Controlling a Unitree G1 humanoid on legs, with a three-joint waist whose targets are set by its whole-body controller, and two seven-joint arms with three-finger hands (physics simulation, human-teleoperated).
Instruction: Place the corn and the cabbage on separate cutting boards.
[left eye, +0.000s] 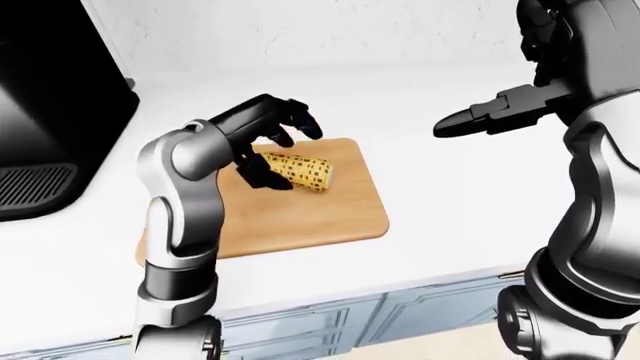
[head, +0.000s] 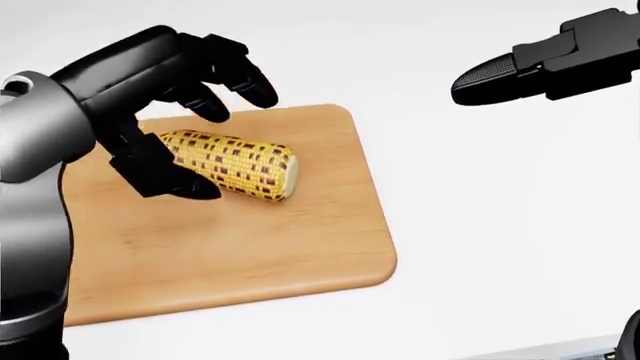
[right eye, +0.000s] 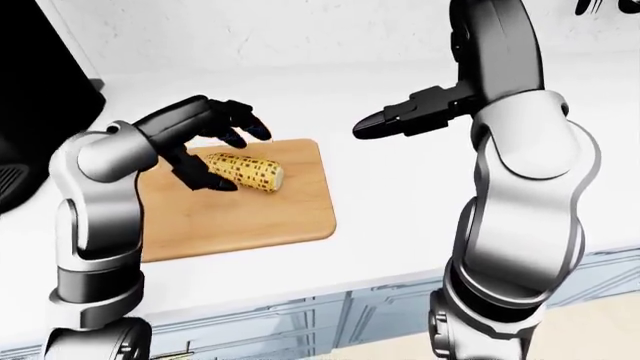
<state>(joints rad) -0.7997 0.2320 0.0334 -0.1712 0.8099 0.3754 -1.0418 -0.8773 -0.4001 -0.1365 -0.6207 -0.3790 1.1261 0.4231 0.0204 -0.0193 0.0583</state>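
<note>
**Corn down on the board, left hand spread over it; cabbage out of view**

Nearest, at the bottom of the eye views: pale blue cabinet fronts (left eye: 330, 330) under the edge of the white counter (head: 500, 225).

On the counter, the rounded rectangular wooden cutting board (head: 250, 255). The yellow cob of corn with dark speckled kernels (head: 232, 165) lies flat on the board's upper part. Long axis slanted: cut end toward the head view's lower right, the other end tucked under the palm at upper left.

Black three-fingered left hand (head: 165, 105) sits directly above and to the left of the corn. Fingers splayed, not clasping; two curl clear above the cob, the thumb reaches down beside its lower-left flank. Whether the thumb touches cannot be told. Reads as let go.

Black right hand (head: 535, 71) hovers well off to the right over bare counter, fingers straight, carrying nothing.

Farther left, a large black appliance (left eye: 50, 112).

Judgement: corn step looks done. Neither cabbage nor second board shows, so which arm is nearer cannot be judged; the left hand must lift clear without rolling the cob.
</note>
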